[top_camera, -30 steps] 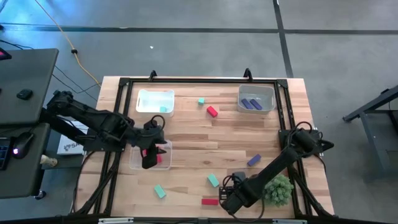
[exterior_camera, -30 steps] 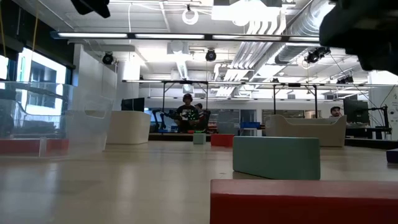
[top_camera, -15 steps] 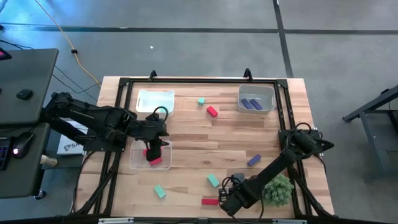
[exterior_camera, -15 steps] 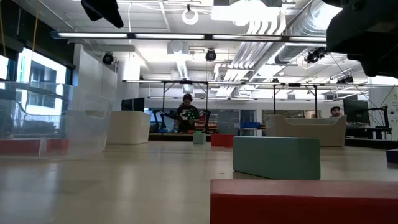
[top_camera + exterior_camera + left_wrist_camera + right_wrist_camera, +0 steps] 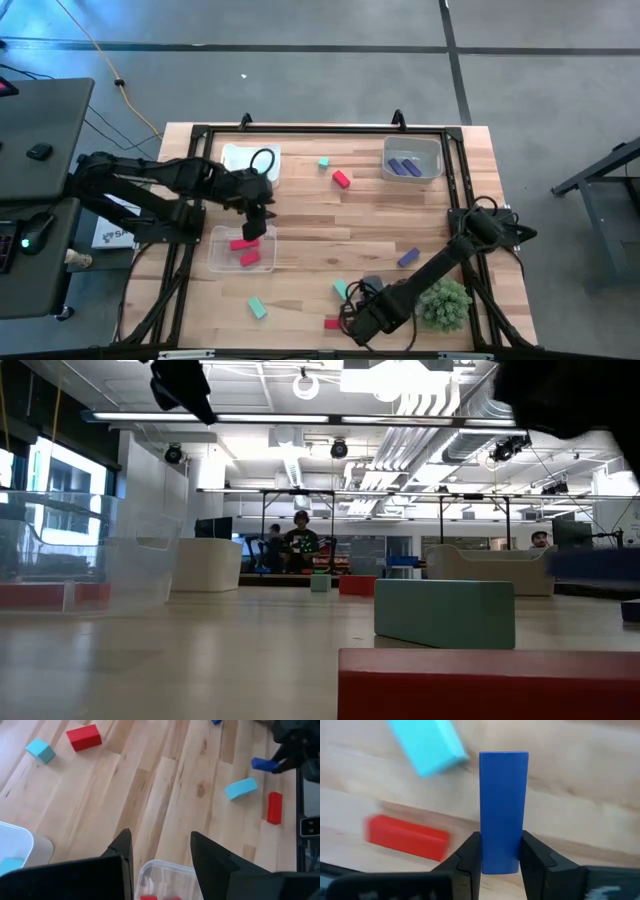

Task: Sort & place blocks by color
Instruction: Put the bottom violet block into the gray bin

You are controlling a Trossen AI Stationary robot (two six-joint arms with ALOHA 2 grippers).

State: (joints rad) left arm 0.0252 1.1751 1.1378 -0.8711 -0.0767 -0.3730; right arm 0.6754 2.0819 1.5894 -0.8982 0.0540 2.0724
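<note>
Slippage is my main worry; my right gripper (image 5: 501, 857) has its fingers pinched on only the end of a blue-purple block (image 5: 503, 810), near the table's (image 5: 420, 215) front edge, just above a teal block (image 5: 427, 745) and a red block (image 5: 407, 837) lying on the wood; with so short a bite the block could twist or drop on the way to the back-right tray (image 5: 412, 160), where purple ones already lie; a low swing might also knock the spiky plant (image 5: 443, 303) beside the arm. My left gripper (image 5: 160, 852) hangs part-open and empty over the front-left tray (image 5: 215, 258), which has red blocks in it; I judge its risk small, except crossing paths with the right arm; loose blocks remain near the back edge and the front edge.
</note>
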